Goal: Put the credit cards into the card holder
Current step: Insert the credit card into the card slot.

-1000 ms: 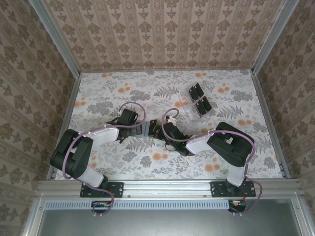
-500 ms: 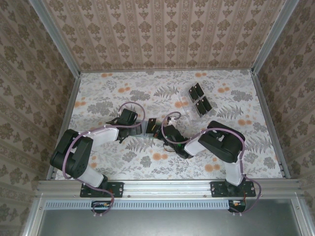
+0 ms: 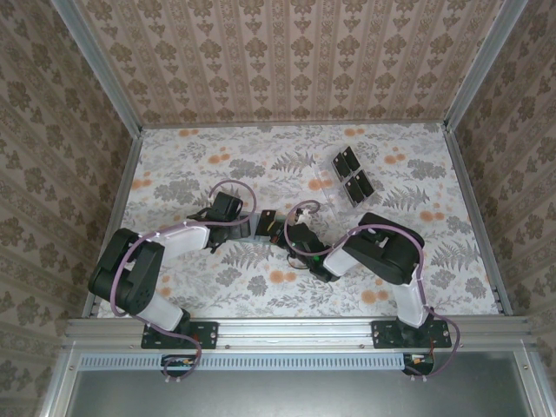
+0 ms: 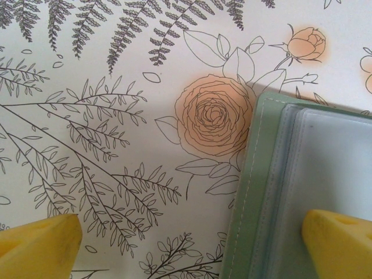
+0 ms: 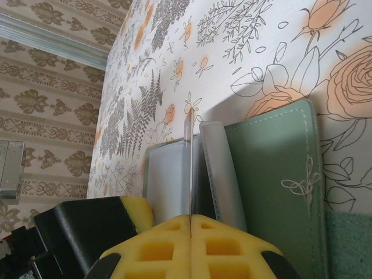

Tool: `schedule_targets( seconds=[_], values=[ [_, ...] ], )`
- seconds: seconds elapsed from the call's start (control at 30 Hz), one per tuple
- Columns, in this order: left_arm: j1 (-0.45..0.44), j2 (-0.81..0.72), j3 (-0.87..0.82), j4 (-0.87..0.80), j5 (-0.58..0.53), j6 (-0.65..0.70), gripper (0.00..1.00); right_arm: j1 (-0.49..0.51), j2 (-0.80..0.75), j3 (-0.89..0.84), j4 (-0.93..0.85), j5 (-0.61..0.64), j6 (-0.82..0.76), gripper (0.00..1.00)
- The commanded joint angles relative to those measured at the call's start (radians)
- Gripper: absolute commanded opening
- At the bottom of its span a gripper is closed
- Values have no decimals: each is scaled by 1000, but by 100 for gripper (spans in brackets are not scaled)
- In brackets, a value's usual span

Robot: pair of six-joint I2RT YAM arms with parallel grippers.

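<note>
The card holder (image 5: 273, 186) lies open on the floral surface (image 3: 217, 165), near the middle and between the two arms. Its sage green cover is spread flat, with a stitched edge and a small embossed bow. Clear plastic sleeves stand up from the spine beside the cover.

The right tool (image 5: 190, 224) has its yellow pads pressed together on a credit card (image 5: 190, 168). The card is seen edge-on, as a thin line rising from between the pads. It stands upright just beside the raised sleeves, on the side away from the green cover. Whether its far edge has entered a sleeve cannot be told from this angle.

The left tool (image 4: 186, 250) is spread wide. In the left wrist view one yellow fingertip (image 4: 340, 244) sits over the holder's clear sleeve. The other fingertip is over bare surface, well apart from the holder. A printed orange rose lies just beside the holder's stitched green edge in that view. Whether the fingertip actually presses on the sleeve cannot be told.

In the top view both tools meet over the holder, left of the right arm's elbow. Further back and to the right, more black credit cards (image 3: 346, 162) sit in a clear tray (image 3: 326, 178), well apart from the holder.
</note>
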Motion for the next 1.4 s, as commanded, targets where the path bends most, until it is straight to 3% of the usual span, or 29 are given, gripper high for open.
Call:
schedule_targets(
  seconds=[0.0, 1.37],
  values=[
    [11, 19, -40, -88, -13, -3, 100, 7, 20, -6, 41, -3, 27, 0],
    [11, 13, -38, -98, -18, 0, 100, 29, 76, -13, 2, -54, 168, 0]
  ],
)
